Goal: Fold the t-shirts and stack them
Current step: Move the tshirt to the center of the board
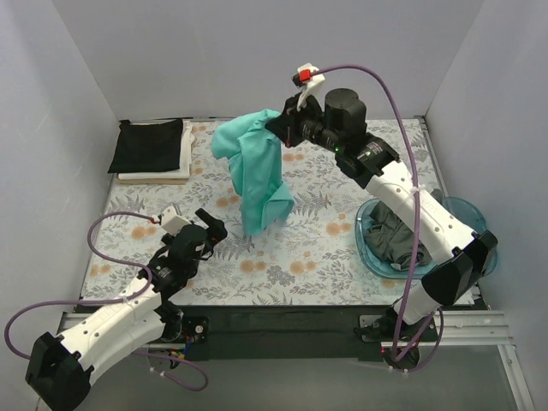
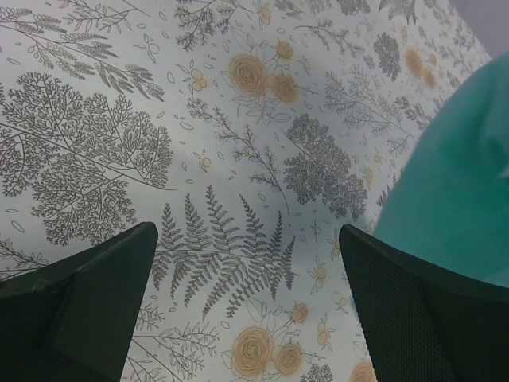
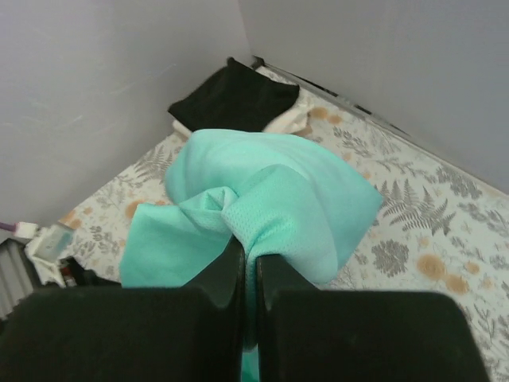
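My right gripper (image 1: 276, 126) is shut on the teal t-shirt (image 1: 255, 169) and holds it bunched in the air above the middle of the table, its lower end hanging close to the cloth. In the right wrist view the teal fabric (image 3: 270, 199) is pinched between the closed fingers (image 3: 227, 274). My left gripper (image 1: 214, 228) is open and empty, low over the tablecloth just left of the hanging shirt, whose edge shows in the left wrist view (image 2: 457, 191). A folded black t-shirt (image 1: 147, 145) lies on a folded white one (image 1: 158, 175) at the back left. A dark grey t-shirt (image 1: 390, 240) lies in the tray.
The translucent blue plastic tray (image 1: 467, 210) sits at the right under my right arm. The floral tablecloth (image 1: 325, 248) covers the table. White walls close in the back and both sides.
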You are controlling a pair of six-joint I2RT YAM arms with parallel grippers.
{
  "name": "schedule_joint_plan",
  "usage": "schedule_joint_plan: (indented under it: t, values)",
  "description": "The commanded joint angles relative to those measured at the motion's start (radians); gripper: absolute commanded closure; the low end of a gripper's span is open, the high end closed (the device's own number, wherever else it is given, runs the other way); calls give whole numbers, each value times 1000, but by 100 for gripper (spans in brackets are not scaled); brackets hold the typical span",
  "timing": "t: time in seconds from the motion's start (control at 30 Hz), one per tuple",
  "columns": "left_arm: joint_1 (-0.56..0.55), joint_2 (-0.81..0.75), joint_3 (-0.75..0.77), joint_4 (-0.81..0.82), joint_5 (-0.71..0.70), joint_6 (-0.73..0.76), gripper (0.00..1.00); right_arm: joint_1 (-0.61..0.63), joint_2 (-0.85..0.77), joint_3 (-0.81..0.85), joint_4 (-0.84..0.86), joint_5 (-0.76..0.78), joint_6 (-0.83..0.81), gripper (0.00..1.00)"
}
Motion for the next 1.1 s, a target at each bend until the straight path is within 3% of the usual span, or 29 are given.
schedule_joint_plan:
  t: [0.0, 0.07, 0.13, 0.17, 0.2, 0.3, 0.5, 0.57, 0.67, 0.93, 1.07]
  values:
    - [-5, -58, 24, -52, -75, -34, 2, -34, -71, -185, 71, 164, 29, 97]
    - [-5, -91, 12, -50, -81, -43, 2, -84, -98, -405, 71, 219, 56, 89]
    - [-5, -102, 8, -50, -73, -45, 2, -155, -135, -547, 73, 245, 99, 73]
    - [-5, -104, 9, -52, -68, -40, 2, -180, -146, -605, 71, 259, 110, 62]
    - [-5, -98, 14, -59, -62, -39, 2, -203, -170, -697, 73, 265, 118, 37]
    - [-5, -49, 30, -64, 19, -33, 2, -243, -247, -789, 83, 256, 84, 20]
    - [-5, 163, 55, 22, 284, -3, 2, -243, -426, -876, 97, 256, 36, 2]
    - [-5, 264, 64, 48, 336, -3, 3, -241, -463, -917, 103, 276, 38, 2]
    - [-7, 364, 80, 72, 363, -16, 12, -241, -520, -961, 106, 320, 49, 2]
    - [-8, 412, 52, 177, 451, -17, 35, -244, -563, -991, 107, 334, 47, 2]
    - [-8, 427, 44, 184, 455, -32, 56, -243, -576, -1000, 108, 360, 50, 2]
